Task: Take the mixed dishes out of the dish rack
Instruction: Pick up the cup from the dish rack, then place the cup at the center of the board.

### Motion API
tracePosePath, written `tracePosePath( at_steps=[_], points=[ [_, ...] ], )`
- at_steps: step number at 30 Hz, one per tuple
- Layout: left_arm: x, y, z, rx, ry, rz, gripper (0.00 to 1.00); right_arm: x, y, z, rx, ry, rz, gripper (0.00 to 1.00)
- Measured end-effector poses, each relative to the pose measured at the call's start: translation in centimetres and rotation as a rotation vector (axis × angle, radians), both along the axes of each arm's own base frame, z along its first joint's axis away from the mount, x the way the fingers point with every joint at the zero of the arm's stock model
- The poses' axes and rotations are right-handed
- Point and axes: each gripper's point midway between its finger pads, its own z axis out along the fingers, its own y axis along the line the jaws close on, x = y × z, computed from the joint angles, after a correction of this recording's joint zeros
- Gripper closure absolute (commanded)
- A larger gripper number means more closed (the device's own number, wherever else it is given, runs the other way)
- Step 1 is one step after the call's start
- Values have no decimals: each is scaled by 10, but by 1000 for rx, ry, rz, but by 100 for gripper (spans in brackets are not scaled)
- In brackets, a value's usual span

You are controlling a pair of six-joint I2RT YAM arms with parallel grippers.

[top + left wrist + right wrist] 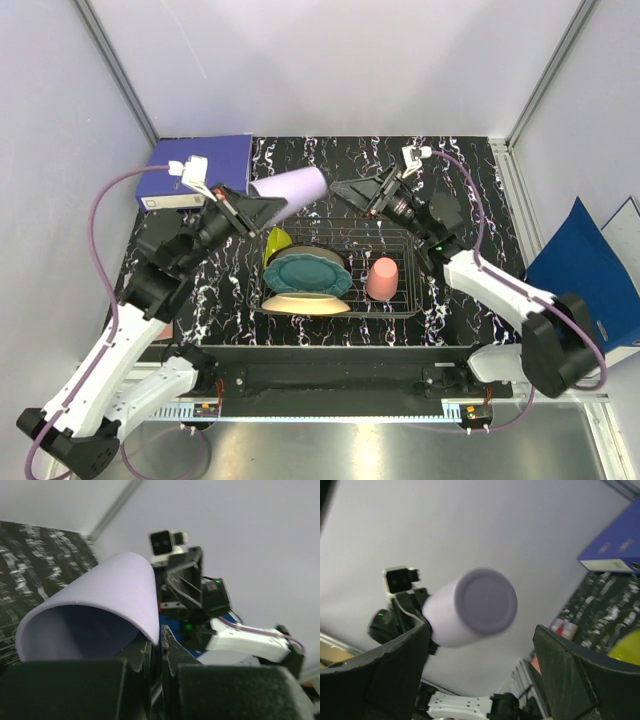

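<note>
Unloading looks barely begun: left gripper (pixel 273 205) clenches the lavender tapered cup (pixel 295 186) at eleven o'clock of the wire-grid dish rack (pixel 412 268), right gripper (pixel 342 188) gapes, seemingly empty, while teal scalloped plate (pixel 310 273), cream bowl (pixel 300 303), yellow-green bowl (pixel 275 243) and salmon-pink piece (pixel 381 279) sit racked.

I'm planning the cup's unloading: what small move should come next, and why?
Probably draw the right pincer straight back. It stands open, close to the base of the lavender cup, which the left pincer grips by the rim in the air. Backing off would let the left arm carry the cup aside.
</note>
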Motion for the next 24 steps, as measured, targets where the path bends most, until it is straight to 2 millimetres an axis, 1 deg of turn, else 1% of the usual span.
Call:
tracePosePath(
  at_steps=[2,4,5,6,9,11,12,13,14,15,16,19,21,24],
  points=[
    [12,15,-2,61,35,112,100,6,-3,-12,-83,34,-61,6],
    [22,36,-4,127,84,249,100,15,-13,-18,-178,77,-161,7],
    [27,50,-5,160,113,329,100,20,-25,-14,-233,88,-245,7],
    [32,64,-7,194,145,410,100,21,-30,-12,-255,85,-278,7],
    [43,106,-18,312,249,638,100,28,-63,-3,-355,109,-467,7],
    [50,132,-32,406,329,770,100,30,-88,-7,-429,145,-589,7],
    [53,141,-41,446,367,813,100,30,-99,-14,-470,170,-638,7],
    [58,153,-57,510,428,865,100,31,-110,-26,-521,200,-682,7],
    [63,160,-71,556,476,894,100,31,-117,-36,-561,224,-710,7],
    [68,171,-89,604,544,923,100,31,-123,-49,-612,254,-732,7],
    [73,182,-106,646,611,949,100,31,-128,-61,-656,279,-747,7],
    [87,206,-159,748,795,987,100,26,-140,-94,-769,338,-768,6],
    [92,214,-185,805,887,992,100,22,-146,-109,-821,358,-770,6],
    [103,214,-214,868,978,964,100,15,-153,-121,-871,364,-771,5]
  ],
)
